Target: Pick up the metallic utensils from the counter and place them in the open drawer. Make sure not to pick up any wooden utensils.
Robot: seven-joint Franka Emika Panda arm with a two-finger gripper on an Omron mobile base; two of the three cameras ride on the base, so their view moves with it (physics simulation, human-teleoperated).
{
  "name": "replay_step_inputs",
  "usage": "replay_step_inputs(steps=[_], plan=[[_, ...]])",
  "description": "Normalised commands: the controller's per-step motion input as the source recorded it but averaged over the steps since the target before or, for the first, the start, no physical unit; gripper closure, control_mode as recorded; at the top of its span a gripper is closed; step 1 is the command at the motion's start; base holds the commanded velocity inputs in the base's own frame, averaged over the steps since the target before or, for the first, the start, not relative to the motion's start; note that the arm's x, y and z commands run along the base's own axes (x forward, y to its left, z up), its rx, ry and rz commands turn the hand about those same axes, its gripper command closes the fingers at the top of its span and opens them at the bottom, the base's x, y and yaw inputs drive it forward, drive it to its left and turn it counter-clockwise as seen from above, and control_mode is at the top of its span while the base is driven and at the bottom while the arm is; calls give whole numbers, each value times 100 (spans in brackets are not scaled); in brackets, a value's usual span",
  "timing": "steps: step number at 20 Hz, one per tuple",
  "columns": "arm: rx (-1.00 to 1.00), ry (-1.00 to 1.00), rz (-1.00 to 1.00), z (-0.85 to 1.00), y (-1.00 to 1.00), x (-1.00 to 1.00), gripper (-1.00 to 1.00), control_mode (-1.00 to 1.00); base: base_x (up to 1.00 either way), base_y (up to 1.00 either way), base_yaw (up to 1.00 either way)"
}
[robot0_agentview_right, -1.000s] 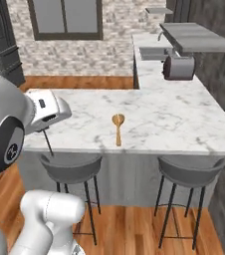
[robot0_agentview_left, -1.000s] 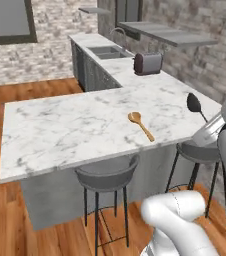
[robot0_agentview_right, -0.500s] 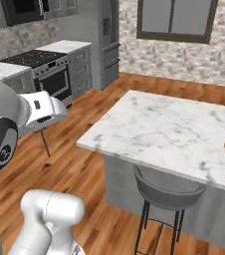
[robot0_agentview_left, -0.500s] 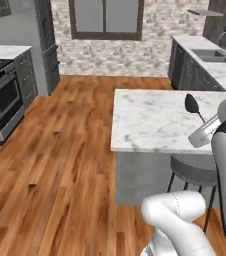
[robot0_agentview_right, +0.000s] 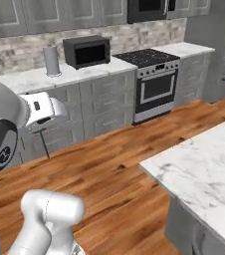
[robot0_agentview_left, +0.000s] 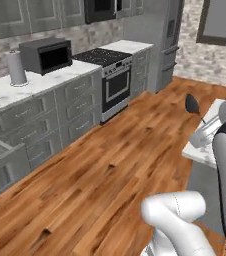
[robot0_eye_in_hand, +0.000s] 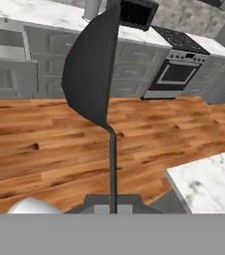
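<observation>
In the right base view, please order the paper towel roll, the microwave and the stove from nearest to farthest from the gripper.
1. Paper towel roll, on the counter just behind the gripper.
2. Microwave, further right on the same counter.
3. Stove, far right.

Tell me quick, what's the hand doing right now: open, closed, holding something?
Hand: closed on the slim handle of a dark, round-headed spoon, held upright above the wood floor.

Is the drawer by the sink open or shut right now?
Open. In the hand view the drawer juts out from the cabinet front, its grey inside showing; the left base view shows it pulled out too.
</observation>
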Motion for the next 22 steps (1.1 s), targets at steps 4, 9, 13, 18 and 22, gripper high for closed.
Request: replay_step_inputs(steps=[4, 9, 13, 18, 22], plan=[[0, 0, 0, 0, 0, 0, 100, 100, 92, 1, 71], [0, 0, 0, 0, 0, 0, 100, 100, 86, 51, 60], [0, 0, 0, 0, 0, 0, 100, 100, 68, 59, 59], [0, 0, 0, 0, 0, 0, 100, 100, 58, -14, 60], [0, 0, 0, 0, 0, 0, 100, 100, 82, -44, 54]])
